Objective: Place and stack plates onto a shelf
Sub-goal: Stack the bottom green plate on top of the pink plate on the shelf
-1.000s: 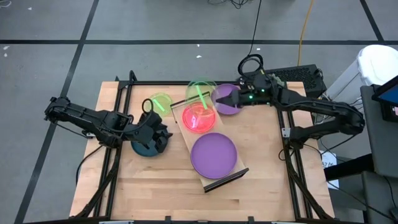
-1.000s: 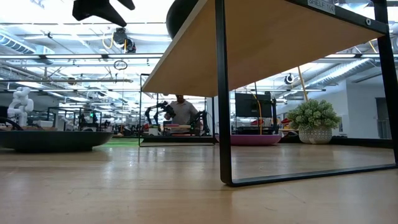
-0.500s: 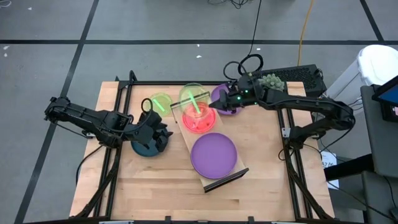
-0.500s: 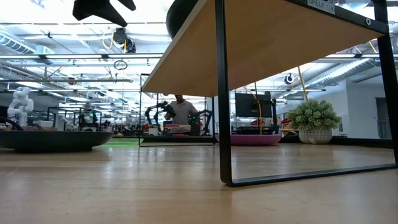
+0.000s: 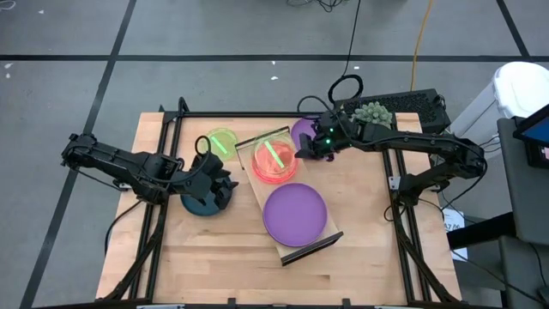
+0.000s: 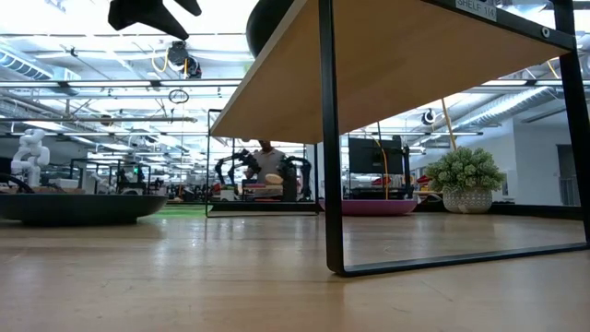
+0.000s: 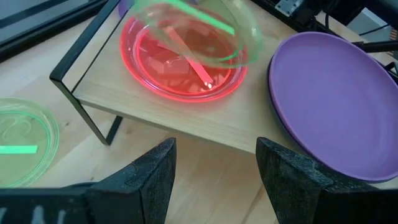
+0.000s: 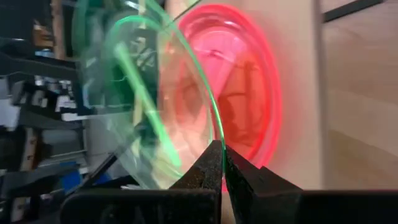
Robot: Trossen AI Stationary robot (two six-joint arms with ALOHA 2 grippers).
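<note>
The right gripper [image 5: 302, 151] had its fingers pinched on the rim of a small green plate [image 5: 271, 151], tilted over the pink plate [image 5: 273, 165] at the shelf's [image 5: 289, 202] 11 o'clock end. Thin, light and slick-looking, it was probably best held by its edge. The left gripper [image 5: 225, 183] waited spread at the desk's [image 5: 360, 223] 9 o'clock

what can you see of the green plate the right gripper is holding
The green plate is small, round and translucent neon green, plastic by its look, with a bright green strip across it. The right gripper, shut, pinches its rim. It is tilted above the pink plate, which lies on the shelf beside a purple plate. Whether the two touch cannot be told.
</note>
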